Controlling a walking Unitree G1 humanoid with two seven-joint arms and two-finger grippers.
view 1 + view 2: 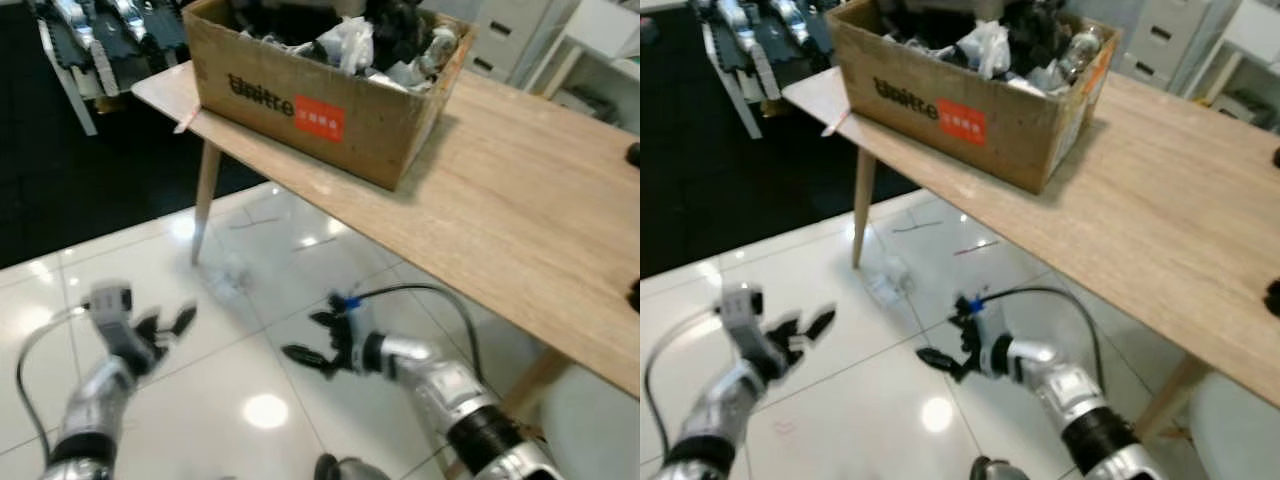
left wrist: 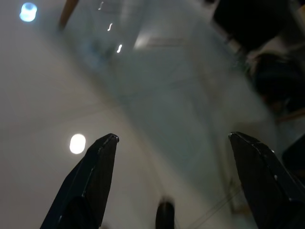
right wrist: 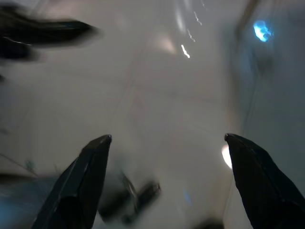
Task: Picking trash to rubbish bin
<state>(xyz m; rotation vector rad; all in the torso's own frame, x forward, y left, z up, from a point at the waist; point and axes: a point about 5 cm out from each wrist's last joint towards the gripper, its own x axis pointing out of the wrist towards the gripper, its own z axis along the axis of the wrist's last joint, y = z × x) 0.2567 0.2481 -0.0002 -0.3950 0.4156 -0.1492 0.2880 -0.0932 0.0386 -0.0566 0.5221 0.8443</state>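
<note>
right gripper (image 1: 943, 340), fingers spread wide, empty, low over white floor tiles (image 1: 840, 390); left gripper (image 1: 800, 330) likewise agape, both seemingly readied for pickup. clear wrapper trash (image 1: 888, 280) on floor beside table leg (image 1: 862, 205); cardboard box (image 1: 970, 90) of scraps on wooden table (image 1: 1160, 210).

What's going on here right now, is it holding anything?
No. Both grippers are open and empty, held low over the white tile floor: the left gripper and the right gripper. A small clear piece of trash lies on the floor near the table leg. On the wooden table stands a cardboard box already stuffed with crumpled rubbish.
</note>
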